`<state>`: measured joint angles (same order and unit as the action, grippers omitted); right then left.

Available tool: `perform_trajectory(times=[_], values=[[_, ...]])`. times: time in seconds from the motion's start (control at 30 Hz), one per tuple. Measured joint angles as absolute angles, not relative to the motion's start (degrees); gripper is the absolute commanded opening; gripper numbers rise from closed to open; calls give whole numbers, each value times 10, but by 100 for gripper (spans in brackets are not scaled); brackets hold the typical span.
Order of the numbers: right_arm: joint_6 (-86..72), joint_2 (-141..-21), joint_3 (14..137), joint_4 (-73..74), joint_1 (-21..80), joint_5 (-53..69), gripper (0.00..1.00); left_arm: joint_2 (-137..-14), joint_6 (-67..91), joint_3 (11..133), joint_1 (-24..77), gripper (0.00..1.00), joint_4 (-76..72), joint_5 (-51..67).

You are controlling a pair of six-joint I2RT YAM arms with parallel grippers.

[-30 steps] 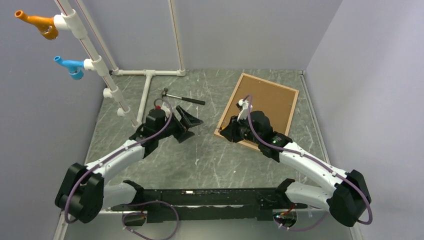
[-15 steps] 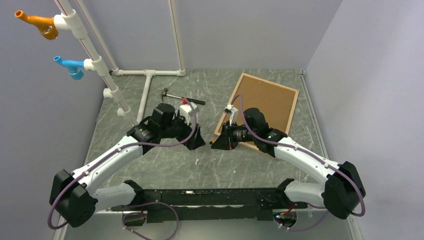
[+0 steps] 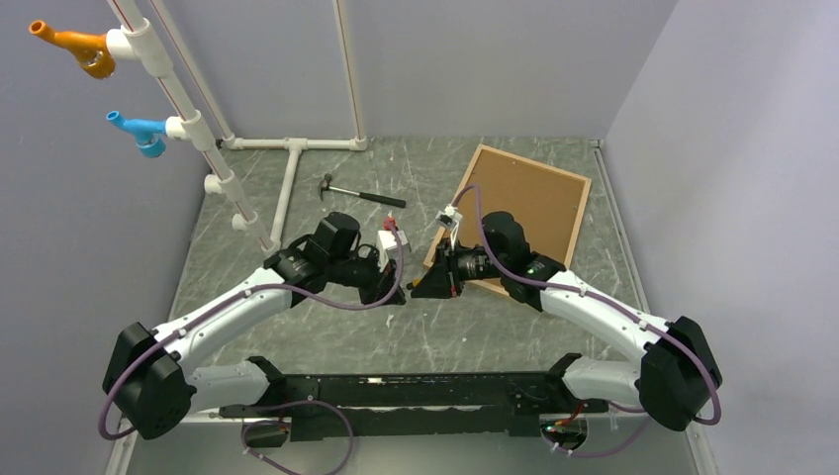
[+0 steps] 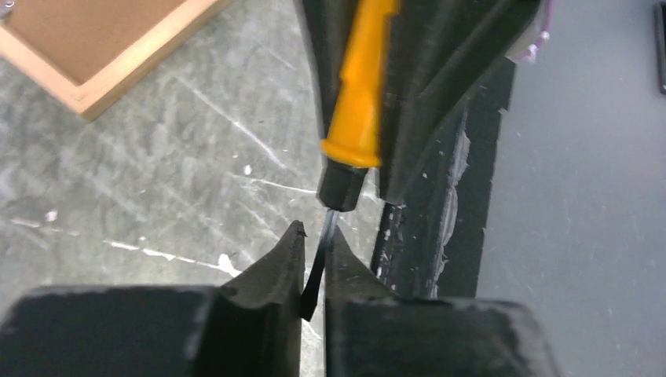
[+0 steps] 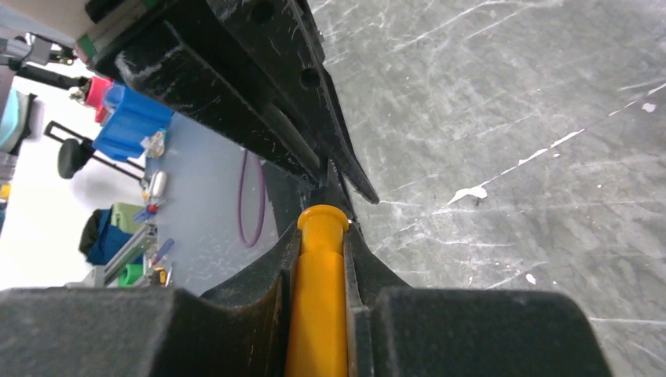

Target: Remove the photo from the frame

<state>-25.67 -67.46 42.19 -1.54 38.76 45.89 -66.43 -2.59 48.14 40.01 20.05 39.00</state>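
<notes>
The light wood frame (image 3: 534, 162) lies flat at the back right, and a brown back (image 3: 529, 203) fills it. The photo's printed side does not show. A corner of the frame (image 4: 118, 71) appears at the upper left of the left wrist view. Near the table's middle my two grippers meet tip to tip. My right gripper (image 3: 420, 284) (image 5: 322, 228) is shut on the yellow handle of a screwdriver (image 5: 318, 298). My left gripper (image 3: 391, 284) (image 4: 314, 236) is shut on the dark flat blade of that screwdriver (image 4: 357, 94).
A hammer (image 3: 361, 194) lies on the grey marbled table behind the left arm. A white pipe structure (image 3: 292, 178) stands at the back left, carrying an orange fitting (image 3: 74, 45) and a blue fitting (image 3: 139, 132). Grey walls close in the left, back and right sides.
My left arm swung right to meet the right gripper, and its jaws went from wide open to closed on the screwdriver blade. My right gripper shifted left, off the frame's corner.
</notes>
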Motion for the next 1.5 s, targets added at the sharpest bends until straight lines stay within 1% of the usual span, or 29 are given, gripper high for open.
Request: perform_trajectory(times=[0.07,0.1,0.17,0.2,0.23,0.27,0.3,0.37,0.5,0.57,0.63,0.67,0.8,1.07,1.33,1.4,1.43,1.5], values=[[-260,-675,422,-17,392,455,1,-670,-38,483,400,0,205,399],[-266,-675,422,-14,390,456,14,-670,-45,483,403,0,205,396],[-279,-674,420,-15,391,449,50,-665,-49,482,405,0,206,388],[-291,-674,419,-21,391,435,64,-661,-46,478,405,0,199,377],[-306,-674,416,-31,392,410,75,-653,-32,471,406,0,187,369],[-322,-674,411,-38,393,387,81,-643,-13,462,408,0,171,353],[-347,-674,402,-46,393,354,84,-628,7,447,408,0,153,330],[-381,-675,397,-49,394,330,86,-606,40,424,406,0,130,297],[-474,-675,395,-53,408,259,84,-582,101,397,407,0,101,233],[-510,-674,395,-52,420,220,78,-578,122,395,409,0,92,204],[-537,-674,395,-50,429,190,70,-575,134,395,415,0,84,179],[-546,-674,395,-48,430,181,69,-575,137,396,419,0,82,169],[-573,-691,414,-35,428,159,68,-581,141,407,437,0,97,133],[-587,-712,433,-57,421,163,69,-585,143,416,459,0,107,96],[-592,-740,450,-88,402,192,62,-585,140,417,467,0,117,87],[-599,-748,451,-94,402,198,55,-585,138,418,469,0,119,86],[-603,-752,451,-97,402,201,46,-585,136,418,469,0,118,87],[-612,-760,450,-111,402,209,24,-586,132,418,470,0,118,87]])
